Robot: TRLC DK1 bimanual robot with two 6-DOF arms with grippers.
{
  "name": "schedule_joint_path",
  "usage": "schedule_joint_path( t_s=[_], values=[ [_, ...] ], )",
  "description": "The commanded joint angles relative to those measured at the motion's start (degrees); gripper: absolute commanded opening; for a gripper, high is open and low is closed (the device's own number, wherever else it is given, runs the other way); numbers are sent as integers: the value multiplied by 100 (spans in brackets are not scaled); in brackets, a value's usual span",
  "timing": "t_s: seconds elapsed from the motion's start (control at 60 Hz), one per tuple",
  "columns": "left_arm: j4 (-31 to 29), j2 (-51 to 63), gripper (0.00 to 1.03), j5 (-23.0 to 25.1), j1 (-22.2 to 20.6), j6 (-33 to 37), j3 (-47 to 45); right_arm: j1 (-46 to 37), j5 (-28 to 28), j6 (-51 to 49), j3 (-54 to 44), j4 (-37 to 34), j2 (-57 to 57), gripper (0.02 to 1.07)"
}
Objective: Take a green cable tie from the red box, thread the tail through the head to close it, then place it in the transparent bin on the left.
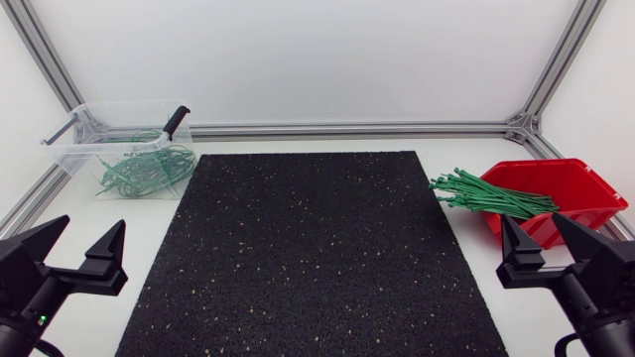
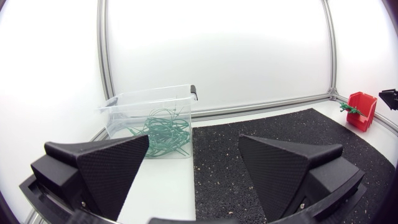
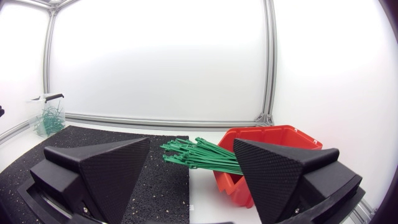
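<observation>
White desk (image 1: 466, 288): carries everything listed
Black speckled rubber mat (image 1: 308, 258): centre of desk, between the two containers
Transparent plastic bin (image 1: 124, 104): far left corner, holding looped green ties (image 1: 144, 171)
Red plastic box (image 1: 585, 193): far right, just ahead of right hand (image 1: 532, 220)
Sheaf of straight green cable ties (image 1: 491, 195): heads spill over the box lip toward the mat, ahead of and slightly inboard of right hand, apart from it
Right hand, left hand (image 1: 92, 226): both released, holding nothing
Risk: ties are bunched, so broad fingers likely lift several or drag the sheaf out; a thin tie may slip
</observation>
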Motion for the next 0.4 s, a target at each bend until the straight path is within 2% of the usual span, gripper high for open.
schedule_joint_path(
  t_s=[0.0, 0.133, 0.383],
  values=[
    [137, -257, 100, -57, -65, -321, -335, 40, -19, 110, -132, 97, -38, 100],
    [252, -596, 100, -123, -115, -572, -696, 40, -19, 110, -132, 97, -38, 100],
    [252, -596, 100, -123, -115, -572, -696, 40, -19, 110, -132, 97, -38, 100]
  ],
)
